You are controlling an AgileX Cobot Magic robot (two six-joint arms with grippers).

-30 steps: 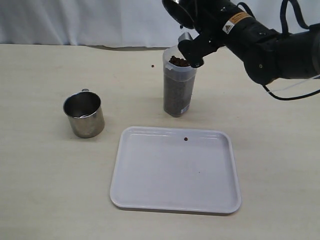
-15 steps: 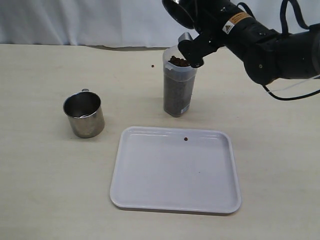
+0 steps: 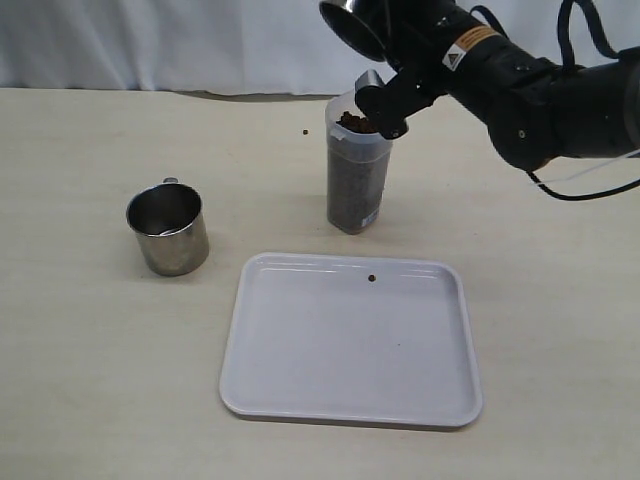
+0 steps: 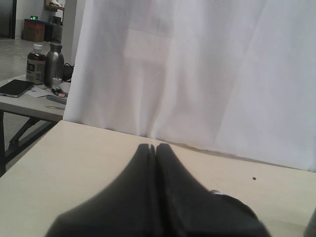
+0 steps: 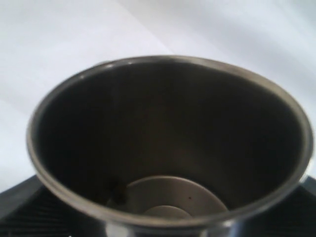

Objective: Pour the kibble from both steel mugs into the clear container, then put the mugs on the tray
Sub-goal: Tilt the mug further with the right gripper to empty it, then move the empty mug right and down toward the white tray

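My right gripper (image 3: 385, 62) is shut on one steel mug (image 3: 355, 22), held tipped over the clear container (image 3: 355, 190) at the back middle. In the right wrist view this mug (image 5: 168, 138) looks empty inside, with dark fingers (image 5: 22, 210) beside it. Brown kibble (image 3: 352, 122) fills most of the container. The other steel mug (image 3: 168, 229) stands upright on the left of the table, empty. The white tray (image 3: 300, 390) lies in front with one pellet (image 3: 371, 278) on it. My left gripper (image 4: 155, 146) is shut on nothing and is out of the exterior view.
One stray pellet (image 3: 304, 131) lies on the table left of the container. A white curtain (image 3: 150, 40) hangs along the table's far edge. In the left wrist view, a side table (image 4: 29, 96) with bottles stands beyond the table.
The held mug has shifted very slightly to the left. Nothing else has moved.
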